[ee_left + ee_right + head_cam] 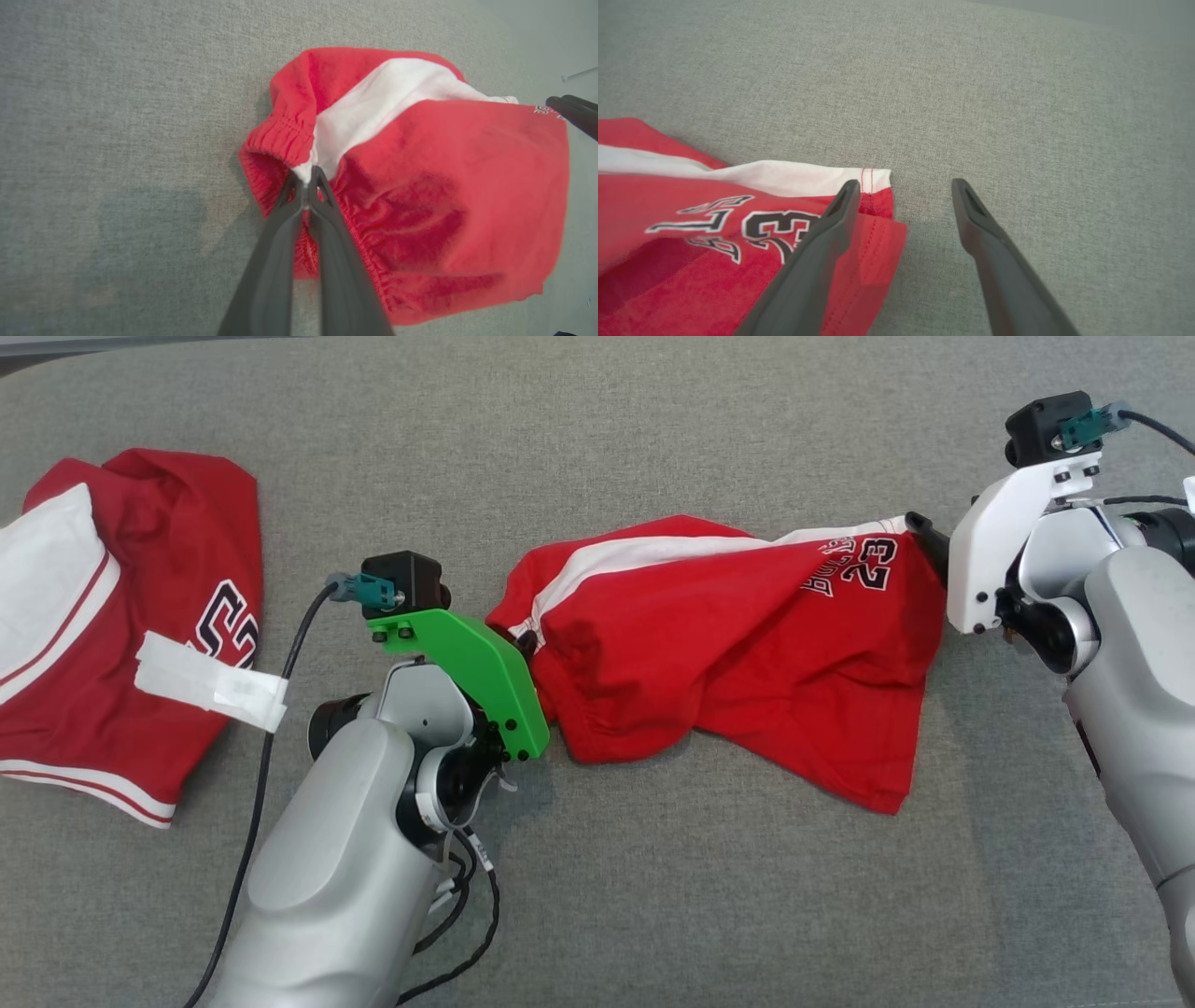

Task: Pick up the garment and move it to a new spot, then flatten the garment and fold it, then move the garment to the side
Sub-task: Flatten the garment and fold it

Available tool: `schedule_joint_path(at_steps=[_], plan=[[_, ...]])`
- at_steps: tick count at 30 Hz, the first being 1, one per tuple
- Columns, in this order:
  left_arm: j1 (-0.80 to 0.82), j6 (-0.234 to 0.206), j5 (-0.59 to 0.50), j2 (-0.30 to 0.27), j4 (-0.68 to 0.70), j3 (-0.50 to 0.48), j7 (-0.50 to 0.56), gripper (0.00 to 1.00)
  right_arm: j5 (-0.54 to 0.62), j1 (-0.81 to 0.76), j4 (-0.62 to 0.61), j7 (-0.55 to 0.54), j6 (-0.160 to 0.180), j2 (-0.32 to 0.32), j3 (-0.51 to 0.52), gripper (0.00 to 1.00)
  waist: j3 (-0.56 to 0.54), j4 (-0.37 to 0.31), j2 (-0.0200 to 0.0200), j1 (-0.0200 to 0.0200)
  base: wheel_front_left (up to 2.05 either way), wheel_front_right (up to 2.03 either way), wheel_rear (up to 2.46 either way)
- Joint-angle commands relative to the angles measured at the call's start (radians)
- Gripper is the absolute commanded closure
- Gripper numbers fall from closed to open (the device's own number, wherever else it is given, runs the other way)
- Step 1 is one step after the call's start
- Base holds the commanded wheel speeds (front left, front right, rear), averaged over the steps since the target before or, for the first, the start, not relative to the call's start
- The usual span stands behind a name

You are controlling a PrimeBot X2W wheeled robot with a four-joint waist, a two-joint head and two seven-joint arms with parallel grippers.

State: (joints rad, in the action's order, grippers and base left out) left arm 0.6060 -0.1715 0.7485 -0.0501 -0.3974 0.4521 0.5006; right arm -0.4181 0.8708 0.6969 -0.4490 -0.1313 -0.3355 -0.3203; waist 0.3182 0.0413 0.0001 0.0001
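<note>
The left claw (307, 176) pinches the red shorts (747, 644) at the waistband; the right claw (906, 186) stands wide open beside the hem.

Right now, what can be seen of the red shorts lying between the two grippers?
The red shorts are soft knit fabric with a white side stripe, a gathered elastic waistband and a black number 23 printed near one leg hem. They lie rumpled on the grey surface. The left gripper is shut on the waistband at the stripe; the right gripper is open over that hem's corner, not gripping.
</note>
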Motion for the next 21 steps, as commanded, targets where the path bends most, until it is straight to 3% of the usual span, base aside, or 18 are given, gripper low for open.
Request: schedule_joint_path(at_steps=[1,8,17,19,20,21], plan=[[0.016,0.004,-0.005,-0.006,0.000,0.001,-0.003,1.00,-0.013,0.018,0.021,-0.013,0.001,0.006,0.021,0.00,0.005,0.003,-0.0001,-0.0001,0.00,0.00,0.00],[0.021,0.007,-0.008,-0.010,-0.002,0.014,0.003,1.00,-0.003,0.073,0.100,-0.069,0.001,0.046,0.098,0.00,0.027,0.015,-0.0001,-0.0001,0.00,0.00,0.00],[0.026,0.010,-0.002,-0.009,-0.008,0.024,-0.003,1.00,0.018,0.100,0.136,-0.132,0.001,0.053,0.089,0.00,0.050,0.035,-0.0001,-0.0001,0.00,0.00,0.00],[0.028,0.010,-0.001,-0.008,-0.008,0.027,-0.002,1.00,0.017,0.104,0.144,-0.154,0.001,0.054,0.088,0.24,0.054,0.038,-0.0001,-0.0001,0.00,0.00,0.00],[0.029,0.010,0.001,-0.008,-0.008,0.029,-0.002,1.00,0.015,0.105,0.147,-0.169,0.001,0.055,0.085,0.50,0.056,0.039,-0.0001,-0.0001,0.00,0.00,0.00],[0.029,0.011,0.001,-0.008,-0.010,0.030,-0.002,1.00,0.015,0.107,0.151,-0.181,0.001,0.054,0.083,0.56,0.058,0.040,-0.0001,-0.0001,0.00,0.00,0.00]])
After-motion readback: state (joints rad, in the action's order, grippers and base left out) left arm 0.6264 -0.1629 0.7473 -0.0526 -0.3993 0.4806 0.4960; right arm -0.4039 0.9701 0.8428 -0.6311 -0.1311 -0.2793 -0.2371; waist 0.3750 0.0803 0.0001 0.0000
